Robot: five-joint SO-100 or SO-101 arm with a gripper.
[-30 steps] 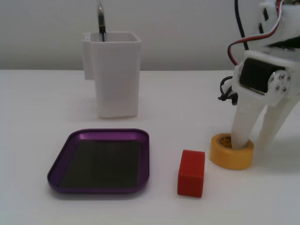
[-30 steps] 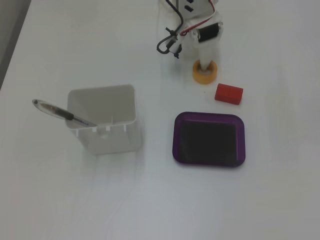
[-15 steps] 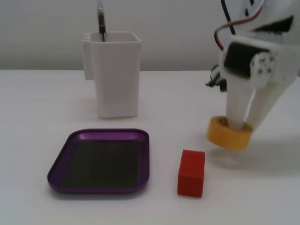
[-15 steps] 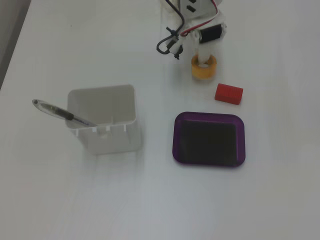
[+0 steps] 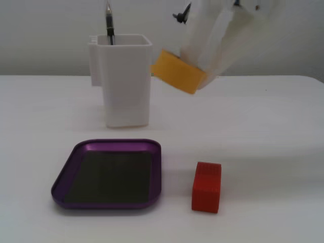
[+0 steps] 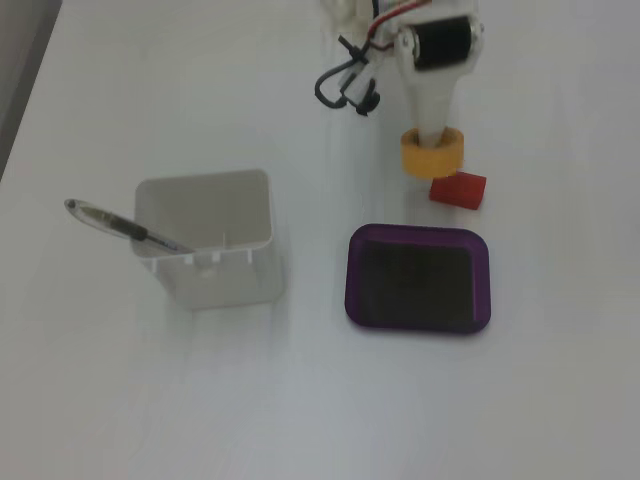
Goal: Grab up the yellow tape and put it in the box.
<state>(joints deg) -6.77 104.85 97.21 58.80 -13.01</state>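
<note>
In a fixed view from table height, nearest the camera, a small red rectangular block (image 5: 206, 186) stands on the white table (image 5: 268, 131), below the white fingers and well apart from them. Just beside it on the left in that view lies the shallow purple metallic tray (image 5: 108, 173), a rounded rectangle with a raised rim and a dark flat bottom, holding nothing.

Farther back and above, the white two-finger gripper (image 5: 195, 76) comes down from the upper right of that view, fingers (image 5: 230, 38) closed on the squat yellow-orange roll of tape (image 5: 178, 71). The roll hangs tilted, clear of the table surface, its lower edge pointing down toward the right. Left of the fingers stands a tall white plastic container (image 5: 125, 78) with a dark pen (image 5: 109, 23) poking out of its top; the roll's left edge appears just beside the container's upper corner.

In a fixed view from above, the gripper (image 6: 432, 140) reaches down from the top edge, the tape (image 6: 432, 151) around its tip with the open core facing up. The red block (image 6: 459, 188) shows just below the roll, the purple tray (image 6: 418, 277) below that, and the container (image 6: 207, 240) with the pen (image 6: 125, 226) well off to the left.
</note>
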